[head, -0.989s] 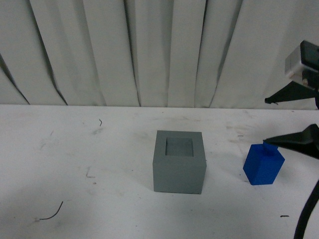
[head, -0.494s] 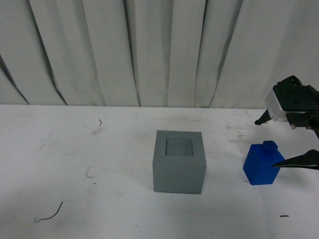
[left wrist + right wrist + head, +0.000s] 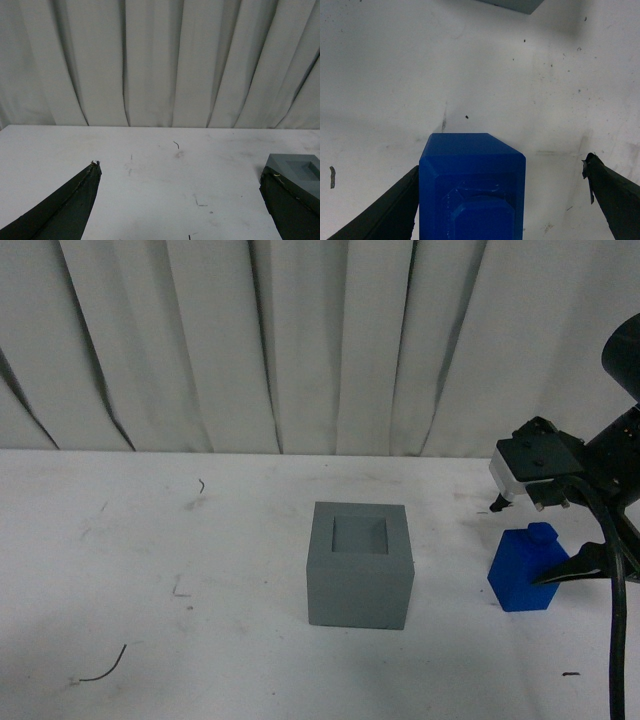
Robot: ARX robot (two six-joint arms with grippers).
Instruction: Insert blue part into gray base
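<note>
One blue part, one gray base, one bench, and two hands: left hand, right hand.

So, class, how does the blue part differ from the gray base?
The blue part is bright blue; the gray base is matte gray. The blue part is smaller and narrower than the gray base. The blue part has a stud on top; the gray base has a square recess. Both stand upright on the white table.

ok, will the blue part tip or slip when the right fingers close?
Likely rigid: the blue part has crisp, hard-looking edges. It stands taller than wide, so an uneven squeeze might tip it. One of the right fingers sits nearer than the other, so it may slide first.
</note>
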